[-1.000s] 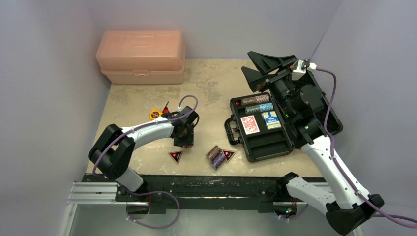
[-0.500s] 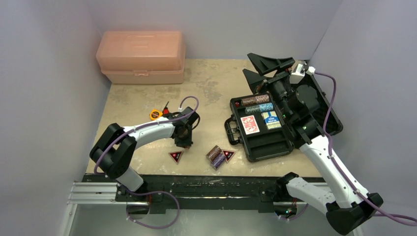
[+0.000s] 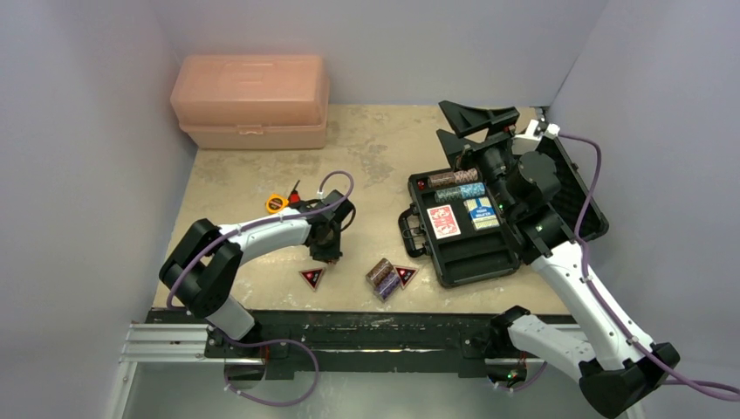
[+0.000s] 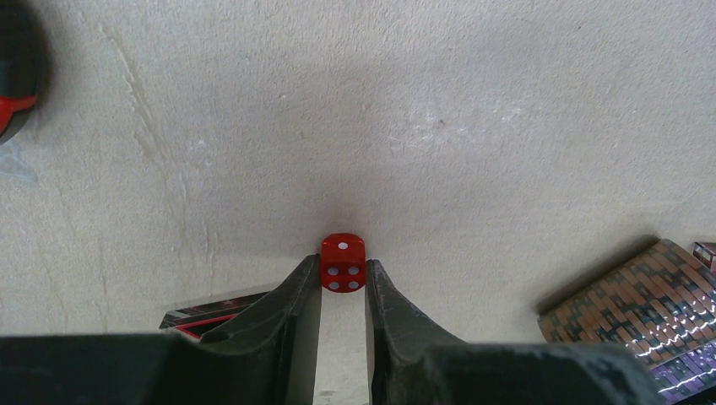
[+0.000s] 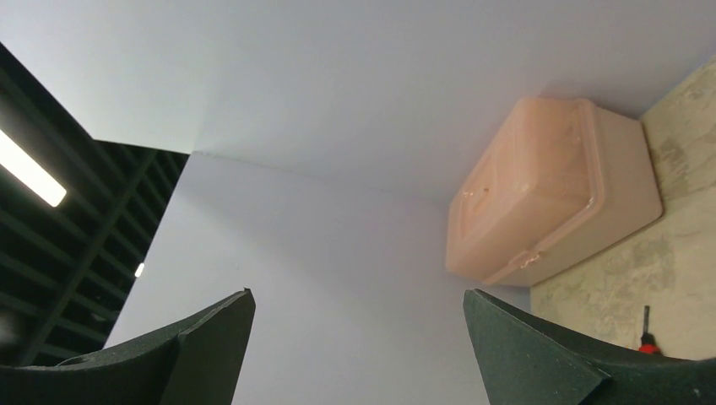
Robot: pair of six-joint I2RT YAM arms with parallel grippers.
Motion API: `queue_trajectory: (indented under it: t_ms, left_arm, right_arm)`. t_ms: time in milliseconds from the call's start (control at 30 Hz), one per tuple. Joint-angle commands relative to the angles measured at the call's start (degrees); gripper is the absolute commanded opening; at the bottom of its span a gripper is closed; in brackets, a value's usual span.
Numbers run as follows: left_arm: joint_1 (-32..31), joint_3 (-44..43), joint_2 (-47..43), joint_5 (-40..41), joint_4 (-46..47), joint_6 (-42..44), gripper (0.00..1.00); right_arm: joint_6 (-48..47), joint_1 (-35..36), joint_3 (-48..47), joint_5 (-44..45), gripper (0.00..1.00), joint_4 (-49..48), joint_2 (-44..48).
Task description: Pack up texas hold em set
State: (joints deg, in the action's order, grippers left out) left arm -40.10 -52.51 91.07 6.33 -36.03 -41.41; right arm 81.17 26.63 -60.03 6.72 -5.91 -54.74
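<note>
Moved since a second ago: left claw has narrowed onto the red die, one finger on each side; right claw has dipped a little above the case.
Table: sandy top; clock directions below are read from overhead.
Peach box: 11 o'clock, shut, not part of the set.
Case: 3 o'clock, lying open, its front foam slot bare.
Right claw: spread wide, holding nothing, up in the air at 1 o'clock.
Packed already: chip rolls along the case's far edge, with the red deck and blue deck side by side below them.
Loose chips: two short rolls at 6 o'clock, touching each other.
Tokens: left token at 7 o'clock, near the left claw; right token touching the loose chips.
Red die: 7 o'clock, pinched at the fingertips; whether it is off the table I cannot tell.
Meaning: the grip looks secure, so carrying the die to the case seems next; loose chips and tokens remain.
</note>
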Motion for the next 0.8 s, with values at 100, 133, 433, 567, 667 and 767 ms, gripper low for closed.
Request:
queue_trajectory:
  t_ms: [100,133,433,567,667,767]
  left_arm:
    - [-0.42,-3.93,-2.4,2.45,-2.38,1.0,0.0]
    - [-0.44,-4.4,-2.57,2.46,-2.51,1.31,0.0]
    - [-0.59,-9.81,-2.87,2.97,-4.19,3.57,0.0]
    - [-0.55,-12.68,-2.66,3.11,-3.89,3.65,0.0]
    - [-0.64,-15.13,-2.12,2.92,-3.64,4.49,0.0]
    - [-0.62,-18.3,-1.26,2.67,-3.74,5.93,0.0]
  right_arm:
    - [-10.82,0.17,-6.67,5.96,0.99,7.43,-2.92]
    - [-11.91,0.17,-8.23,6.91,0.99,10.12,-3.74]
    - [-24.85,0.1,-12.48,14.74,0.99,18.9,-5.49]
    - [-32.04,0.16,-14.77,16.75,0.99,22.3,-7.37]
    - [-36.96,0.11,-17.21,17.73,0.99,24.75,-9.2]
    - [-41.42,0.15,-17.62,18.07,0.97,25.55,-9.68]
